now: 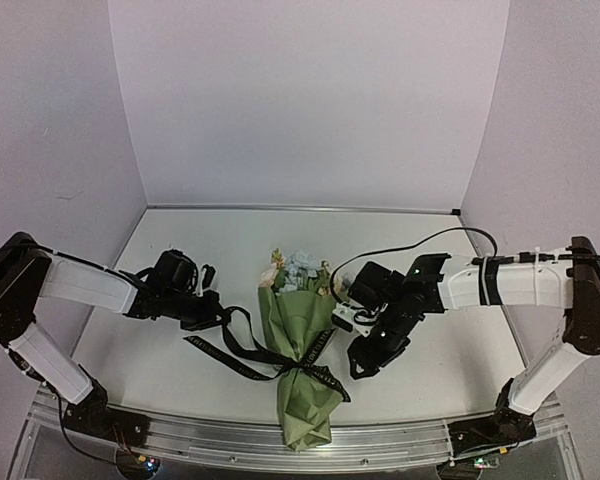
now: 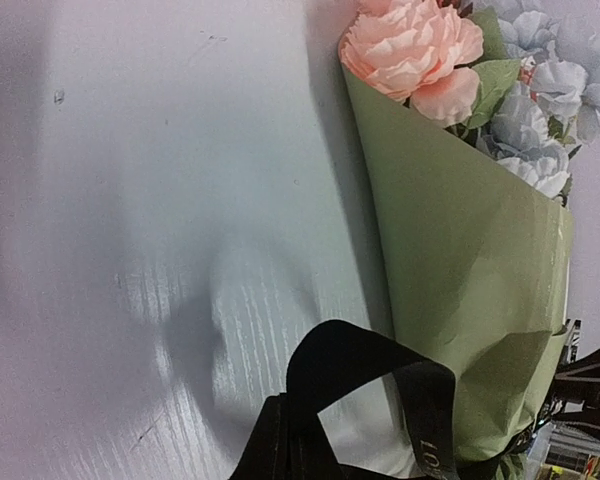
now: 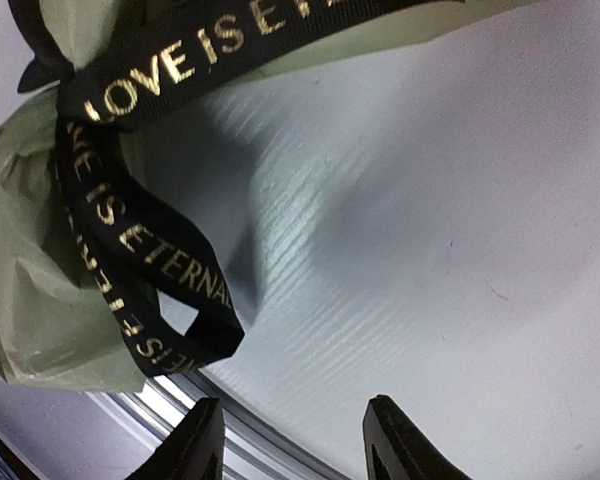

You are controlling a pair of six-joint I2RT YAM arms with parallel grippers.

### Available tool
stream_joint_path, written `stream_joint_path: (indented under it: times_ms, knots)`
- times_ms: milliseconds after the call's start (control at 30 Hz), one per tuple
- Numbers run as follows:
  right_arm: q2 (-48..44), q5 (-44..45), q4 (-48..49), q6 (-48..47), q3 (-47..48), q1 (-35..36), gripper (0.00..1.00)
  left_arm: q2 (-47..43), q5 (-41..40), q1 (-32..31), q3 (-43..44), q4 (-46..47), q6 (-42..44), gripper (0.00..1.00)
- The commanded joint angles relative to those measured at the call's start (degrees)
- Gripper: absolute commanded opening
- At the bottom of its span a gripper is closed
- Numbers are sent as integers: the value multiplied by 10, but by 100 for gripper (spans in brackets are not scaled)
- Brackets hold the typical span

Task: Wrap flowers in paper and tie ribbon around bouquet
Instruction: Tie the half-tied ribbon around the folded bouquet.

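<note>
Nearest the viewer, a silver metal rail carries the bases of both arms along the near edge of the white table. At the left, the black two-finger left gripper lies low over the tabletop with its jaws together. It appears to pinch one loop of the long narrow black fabric ribbon with gold lettering, and drawing that loop out sideways looks meant to keep the tie taut. At the centre, between the arms, the bouquet lies flat on the table, its narrow end reaching the rail and its wide end pointing away. Its olive-green paper is rolled into a cone around the small bunch of peach, white and pale-blue flowers. The ribbon is knotted round the cone's waist and cinches it in, so wrapping seems done and tying nearly so. At the right, the black right gripper hangs just beside the knot, fingers apart and empty, and a short ribbon loop lies free in front of them.
</note>
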Motion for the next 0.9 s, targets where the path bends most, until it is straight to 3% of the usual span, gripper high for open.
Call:
stream_joint_path:
  times_ms: [0,300,533,867]
  knots:
    - [21,-52,123,-15,-16,-16,47,8,17,2,32,10,22,0]
    - [44,-90,183,-63,-51,-45,49,25,27,2,53,-7,26,0]
    - [42,-169,191,-73,-48,-48,49,34,28,2,61,-12,23,0]
    - [57,-175,184,-54,-10,-46,48,38,31,2,67,-12,23,0]
